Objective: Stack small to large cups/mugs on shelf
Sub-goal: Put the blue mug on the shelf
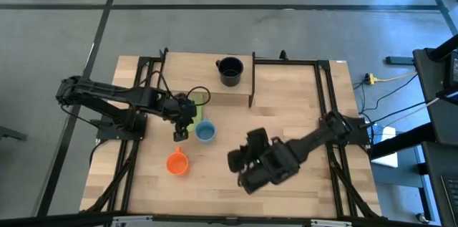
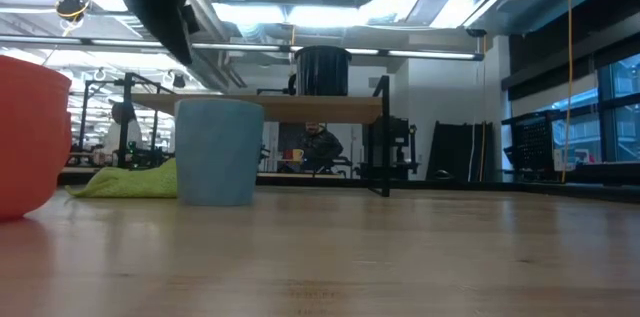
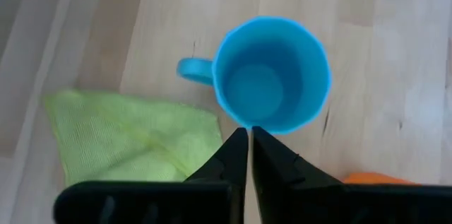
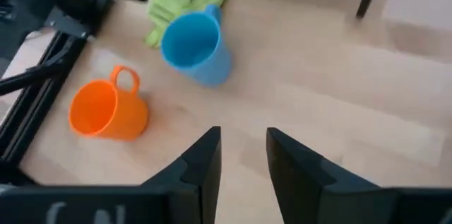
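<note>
The light blue mug (image 1: pixel 205 132) stands upright on its base on the tabletop, and also shows in the low view (image 2: pixel 218 151). My left gripper (image 1: pixel 182 128) is shut and empty; it hovers above the mug, with its fingertips (image 3: pixel 248 139) over the mug's rim (image 3: pixel 272 121). The orange mug (image 1: pixel 177 162) stands on the table nearer the front edge. The black mug (image 1: pixel 230 71) stands on the shelf (image 2: pixel 300 108). My right gripper (image 4: pixel 244 146) is open and empty above the table, right of the two mugs.
A green cloth (image 1: pixel 197 99) lies on the tabletop beside the blue mug's handle (image 3: pixel 192 70), by the shelf. The shelf's black legs (image 2: pixel 385 152) stand on the table. Black frame rails (image 1: pixel 325 91) run along the table's sides.
</note>
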Tool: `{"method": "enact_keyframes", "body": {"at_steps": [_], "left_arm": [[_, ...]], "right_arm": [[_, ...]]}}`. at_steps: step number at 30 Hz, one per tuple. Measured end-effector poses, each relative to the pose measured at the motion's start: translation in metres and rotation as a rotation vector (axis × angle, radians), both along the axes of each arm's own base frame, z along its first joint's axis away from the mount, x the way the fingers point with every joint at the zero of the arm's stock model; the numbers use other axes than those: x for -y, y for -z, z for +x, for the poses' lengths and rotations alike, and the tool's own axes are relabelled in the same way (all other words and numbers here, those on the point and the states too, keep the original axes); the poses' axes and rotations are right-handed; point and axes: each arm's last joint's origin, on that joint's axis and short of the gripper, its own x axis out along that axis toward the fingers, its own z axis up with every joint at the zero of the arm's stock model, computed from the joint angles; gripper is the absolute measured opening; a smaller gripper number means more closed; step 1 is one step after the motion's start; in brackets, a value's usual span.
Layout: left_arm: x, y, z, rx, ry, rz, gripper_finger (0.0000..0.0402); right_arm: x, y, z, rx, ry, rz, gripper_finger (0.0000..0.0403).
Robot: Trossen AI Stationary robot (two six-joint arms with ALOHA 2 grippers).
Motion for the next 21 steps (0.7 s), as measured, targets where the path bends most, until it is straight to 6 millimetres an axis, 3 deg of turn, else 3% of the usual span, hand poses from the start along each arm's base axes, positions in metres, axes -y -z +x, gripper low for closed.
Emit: {"method": "enact_keyframes", "body": {"at_steps": [4, 9, 14, 21], "left_arm": [[0.001, 0.01, 0.005, -0.036, -0.135, -0.105, 0.0014], [0.004, 0.022, 0.019, -0.054, -0.162, -0.194, 0.0014], [-0.003, 0.026, 0.026, -0.071, -0.243, -0.255, 0.0018], [-0.024, 0.009, 0.028, -0.045, -0.399, -0.259, 0.0065]], "right_arm": [[-0.018, 0.021, -0.01, -0.02, 0.057, 0.022, 0.0115], [-0.035, 0.055, -0.024, -0.164, 0.094, 0.09, 0.0122], [-0.052, 0.066, -0.039, -0.161, 0.103, 0.074, 0.0156], [-0.058, 0.074, -0.047, -0.142, 0.131, 0.056, 0.0199]]}}
